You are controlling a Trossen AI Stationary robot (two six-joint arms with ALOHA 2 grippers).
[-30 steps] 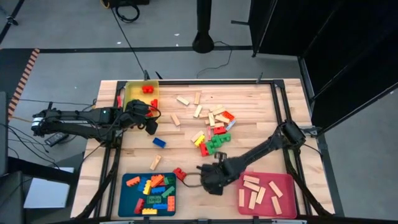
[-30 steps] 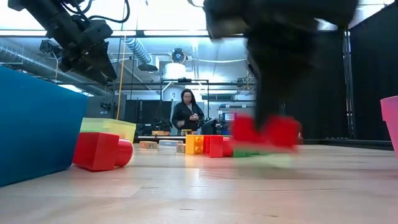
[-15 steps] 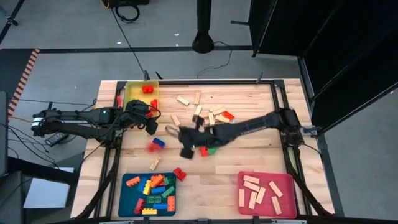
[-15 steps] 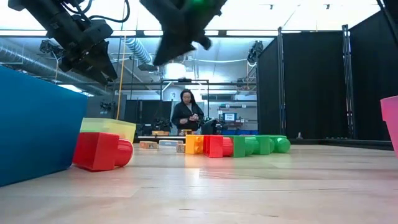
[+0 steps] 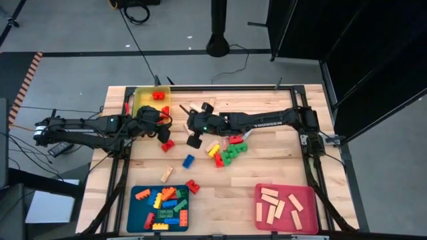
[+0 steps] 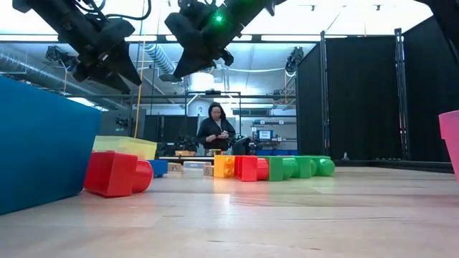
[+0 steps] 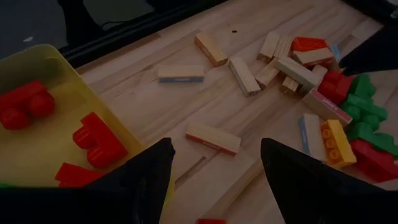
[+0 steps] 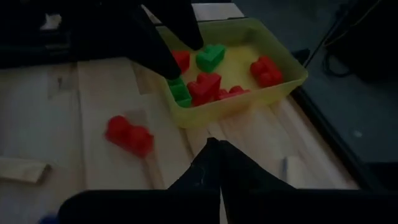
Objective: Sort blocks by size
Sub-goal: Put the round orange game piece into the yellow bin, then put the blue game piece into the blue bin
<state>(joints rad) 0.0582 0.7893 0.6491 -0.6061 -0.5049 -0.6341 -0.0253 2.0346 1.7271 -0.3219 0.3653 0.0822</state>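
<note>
At the table's near edge sit the blue flat tray (image 5: 160, 208), filled with studded plastic bricks of mixed colours, and the pink flat tray (image 5: 287, 208), holding plain pale wooden bars. Just beyond the blue tray lie a loose red studded brick (image 5: 193, 186), a pale wooden bar (image 5: 166, 175) and a small blue studded brick (image 5: 189, 161).

Mid-table, the main heap of blocks (image 5: 228, 148) — green, red and yellow bricks with wooden bars scattered behind — lies beside the right gripper (image 5: 195, 141), whose fingers are pressed fully together, holding nothing. A red two-stud brick (image 5: 167, 145) lies on the wood between the two grippers.

The left gripper (image 5: 163, 131) hovers with its fingers spread wide and empty, just beside the yellow flat tray (image 5: 142, 107) at the far left, which contains red bricks — and, in the right wrist view, green ones (image 8: 210, 57).
</note>
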